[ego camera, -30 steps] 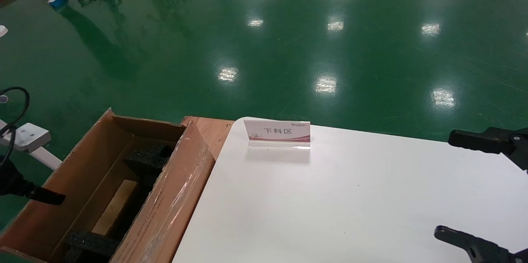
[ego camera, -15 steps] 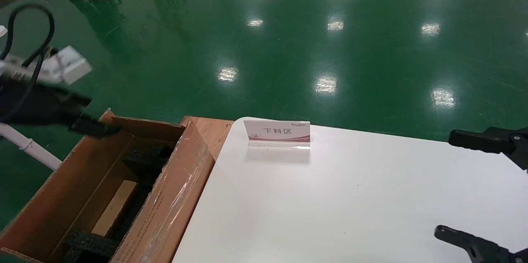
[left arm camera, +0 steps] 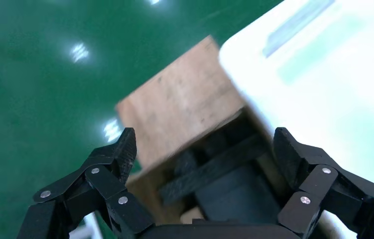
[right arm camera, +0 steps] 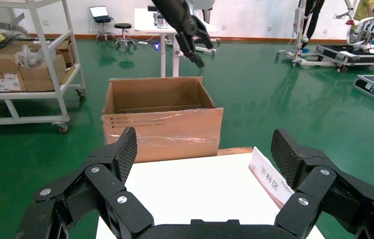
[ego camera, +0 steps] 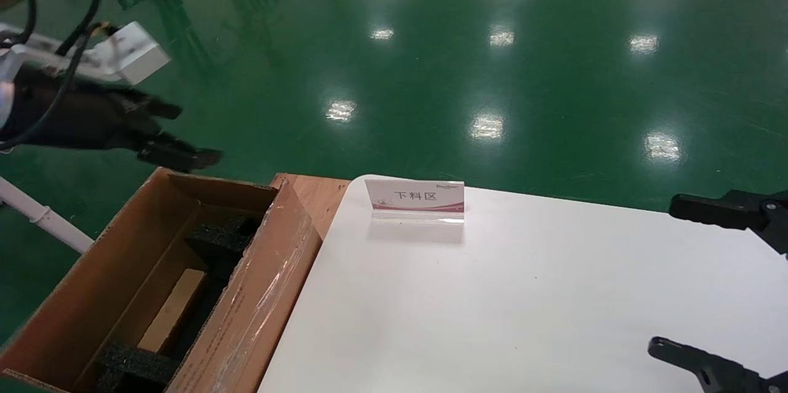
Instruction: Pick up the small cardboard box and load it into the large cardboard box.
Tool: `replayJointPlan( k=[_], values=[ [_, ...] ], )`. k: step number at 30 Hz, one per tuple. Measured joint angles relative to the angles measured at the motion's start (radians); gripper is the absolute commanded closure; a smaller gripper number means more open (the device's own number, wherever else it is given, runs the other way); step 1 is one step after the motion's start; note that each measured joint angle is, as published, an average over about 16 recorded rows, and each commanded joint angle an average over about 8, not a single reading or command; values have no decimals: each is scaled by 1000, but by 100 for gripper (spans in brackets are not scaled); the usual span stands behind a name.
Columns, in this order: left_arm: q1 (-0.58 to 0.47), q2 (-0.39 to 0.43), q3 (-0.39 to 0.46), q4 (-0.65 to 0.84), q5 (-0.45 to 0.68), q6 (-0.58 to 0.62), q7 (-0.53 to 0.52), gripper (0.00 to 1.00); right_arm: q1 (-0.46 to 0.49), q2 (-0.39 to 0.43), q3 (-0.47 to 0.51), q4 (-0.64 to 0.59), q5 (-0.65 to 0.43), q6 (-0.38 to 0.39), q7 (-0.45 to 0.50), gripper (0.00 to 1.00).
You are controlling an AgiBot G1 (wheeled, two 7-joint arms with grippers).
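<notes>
We have the left gripper (ego camera: 175,134) raised above the far end of the large cardboard box (ego camera: 246,313), at about 10 o'clock in the head view, fingers spread wide with nothing between them. The small cardboard box isn't on the white table (ego camera: 523,294); a light brown block (ego camera: 172,310) lies deep in the carton between the black foam blocks (ego camera: 221,236), probably that box, but we can't confirm. If so, loading looks done and we're clearing out. To do that cleanly, we move mostly sideways while rising, stay off the carton walls and avoid the sign (ego camera: 415,196) at 12 o'clock. Right gripper (right arm camera: 202,164) is parked over the table at 4 o'clock, spread wide, holding nothing.
</notes>
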Motion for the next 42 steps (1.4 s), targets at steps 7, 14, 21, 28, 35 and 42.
replayJointPlan(
  k=[7,14,21,28,35,42],
  values=[
    [168,36,-189,8,-76,44,92,0,0,0,0,0,0,0,0,0],
    [354,76,-396,17,-159,94,192,0,0,0,-1,0,0,0,0,0],
    [539,115,-602,25,-241,144,293,0,0,0,0,0,0,0,0,0],
    [724,154,-809,34,-323,193,394,0,0,-1,2,0,-1,-1,1,0],
    [911,194,-1017,43,-406,243,495,0,-1,-1,4,1,-2,-1,2,0],
    [1097,233,-1225,52,-488,293,596,0,-2,-2,6,1,-4,-2,3,0]
  ],
)
